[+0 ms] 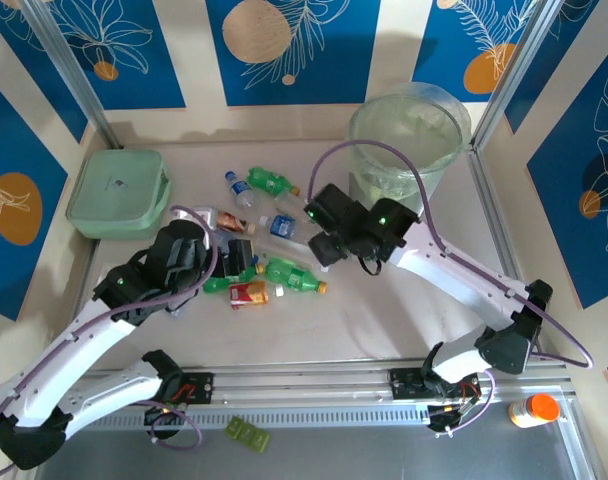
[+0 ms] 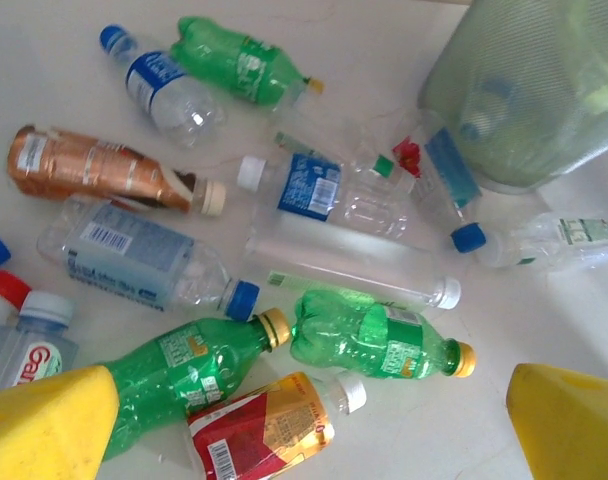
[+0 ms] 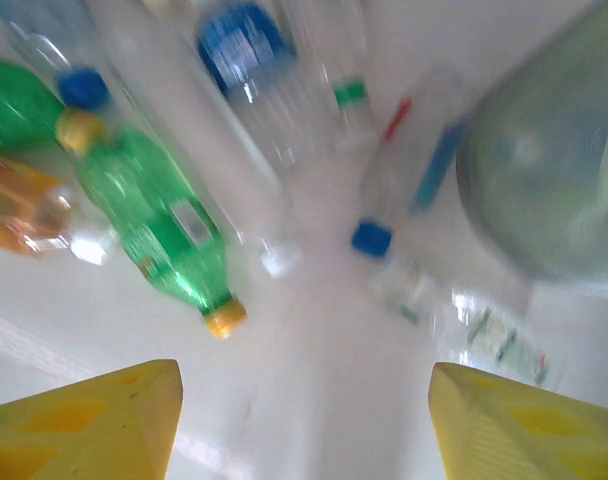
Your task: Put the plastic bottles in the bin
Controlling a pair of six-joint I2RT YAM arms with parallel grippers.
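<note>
Several crushed plastic bottles (image 1: 269,235) lie scattered mid-table, left of the bin (image 1: 364,125), a tall translucent bucket lined with a bag. My left gripper (image 1: 239,262) hovers open over the near side of the heap. In the left wrist view its yellow fingers (image 2: 44,425) flank a red-labelled bottle (image 2: 254,430), with two green bottles (image 2: 379,340) just beyond; nothing is held. My right gripper (image 1: 322,240) hangs open above bare table between the heap and the bin. Its blurred wrist view shows a green bottle (image 3: 154,220) at left, the bin (image 3: 554,170) at right.
A flat pale-green lidded box (image 1: 117,192) sits at the far left of the table. An orange-capped bottle (image 1: 534,410) lies off the near right corner by the rail. Metal frame posts and blue patterned walls close in the table's sides and back.
</note>
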